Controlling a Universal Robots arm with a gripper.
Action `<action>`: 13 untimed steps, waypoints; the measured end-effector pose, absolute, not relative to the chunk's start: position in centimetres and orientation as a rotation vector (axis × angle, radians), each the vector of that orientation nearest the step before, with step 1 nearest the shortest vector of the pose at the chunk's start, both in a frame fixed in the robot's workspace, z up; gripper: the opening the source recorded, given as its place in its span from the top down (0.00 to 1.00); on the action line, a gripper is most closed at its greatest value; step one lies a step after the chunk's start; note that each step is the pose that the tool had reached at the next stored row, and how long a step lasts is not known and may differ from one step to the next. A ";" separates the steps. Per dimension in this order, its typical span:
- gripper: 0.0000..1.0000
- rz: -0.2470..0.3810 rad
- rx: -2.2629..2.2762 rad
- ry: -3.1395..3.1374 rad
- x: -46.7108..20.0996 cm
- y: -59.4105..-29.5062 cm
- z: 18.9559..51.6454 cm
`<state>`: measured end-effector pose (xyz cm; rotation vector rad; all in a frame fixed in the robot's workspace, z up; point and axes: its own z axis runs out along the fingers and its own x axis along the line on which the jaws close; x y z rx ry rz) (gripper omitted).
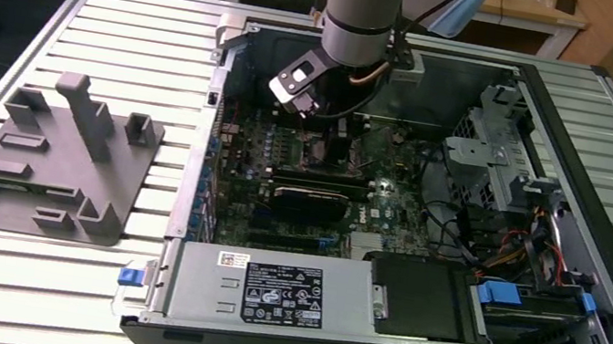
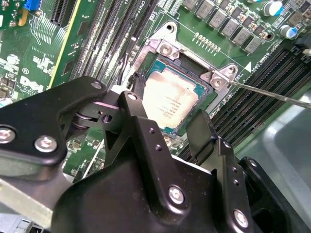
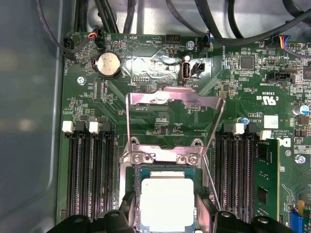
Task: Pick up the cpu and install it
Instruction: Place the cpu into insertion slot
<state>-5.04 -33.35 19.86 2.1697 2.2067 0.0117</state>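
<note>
Silver-grey square metal-topped cpu [image 3: 167,204] sat in dark motherboard socket [image 3: 165,168] | hinged steel load plate [image 3: 175,97] stood raised, leaving the socket open | black pincer [image 2: 170,109] narrow, gripping cpu's opposite edges, apparently to seat it squarely

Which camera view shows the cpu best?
The second wrist view: the cpu shows most of its metal top there. The first wrist view cuts it off at the frame edge. In the exterior view the arm stands before it.

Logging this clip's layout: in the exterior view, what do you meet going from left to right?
Grey fixture tray → robot arm reaching into the open computer case → metal drive cage.
</note>
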 end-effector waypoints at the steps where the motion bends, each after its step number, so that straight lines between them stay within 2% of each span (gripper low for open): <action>1: 0.38 0.011 2.170 2.207 -5.0 -33.4 19.9; 13: 0.38 0.002 2.166 2.203 -5.0 -33.4 19.5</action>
